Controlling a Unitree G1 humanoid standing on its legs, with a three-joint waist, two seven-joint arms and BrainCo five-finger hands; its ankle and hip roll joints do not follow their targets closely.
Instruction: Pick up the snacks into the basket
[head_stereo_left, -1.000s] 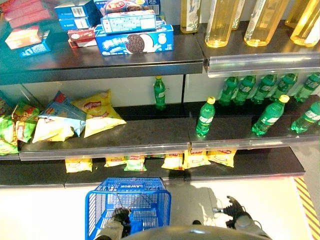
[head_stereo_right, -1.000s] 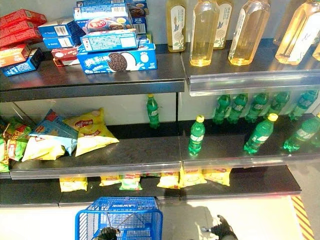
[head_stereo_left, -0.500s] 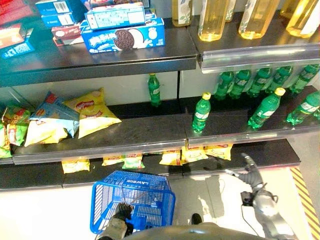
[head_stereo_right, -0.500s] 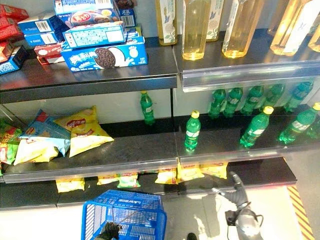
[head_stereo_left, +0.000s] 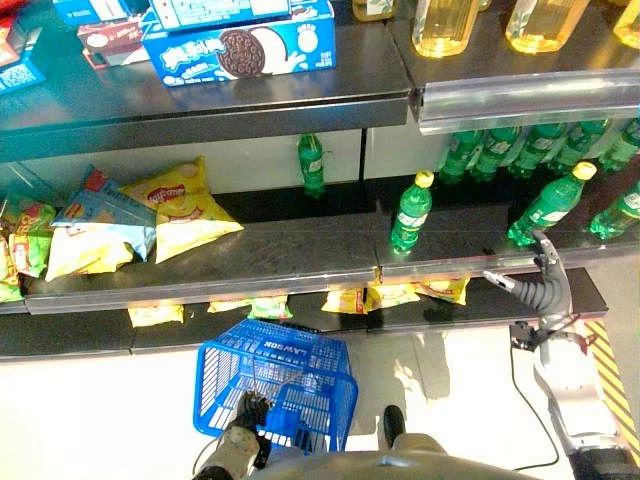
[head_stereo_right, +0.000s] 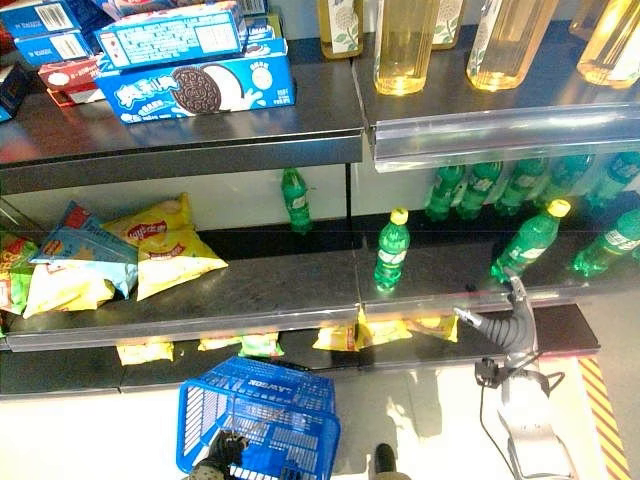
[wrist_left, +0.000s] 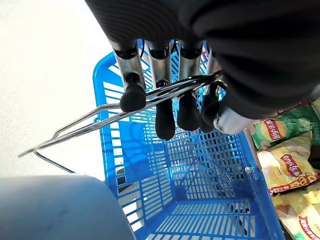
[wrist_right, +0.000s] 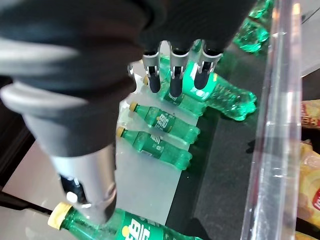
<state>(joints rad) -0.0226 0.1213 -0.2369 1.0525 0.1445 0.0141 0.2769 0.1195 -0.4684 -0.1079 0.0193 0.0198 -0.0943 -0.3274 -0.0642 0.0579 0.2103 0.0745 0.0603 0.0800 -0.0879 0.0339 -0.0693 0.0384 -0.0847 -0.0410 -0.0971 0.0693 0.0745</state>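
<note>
A blue plastic basket (head_stereo_left: 272, 347) hangs low in front of the shelves. My left hand (wrist_left: 165, 117) is curled round its wire handle (wrist_left: 100, 117), and shows at the basket's near rim (head_stereo_left: 248, 412). Yellow chip bags (head_stereo_left: 186, 214) lie at the left of the middle shelf. Small yellow snack bags (head_stereo_left: 386, 295) lie on the bottom shelf. My right hand (head_stereo_left: 541, 293) is raised at the right, at the middle shelf's front edge, fingers (wrist_right: 173, 76) straight and holding nothing. Past them stand green bottles (wrist_right: 165, 120).
Green soda bottles (head_stereo_left: 410, 212) stand on the right half of the middle shelf. A blue cookie box (head_stereo_left: 240, 50) and tall bottles of yellow drink (head_stereo_left: 445, 20) sit on the top shelf. Yellow-black tape (head_stereo_left: 615, 372) marks the floor at the right.
My right hand has risen from near the floor to the middle shelf's front edge at the right. The camera has shifted. The left hand still holds the basket.
</note>
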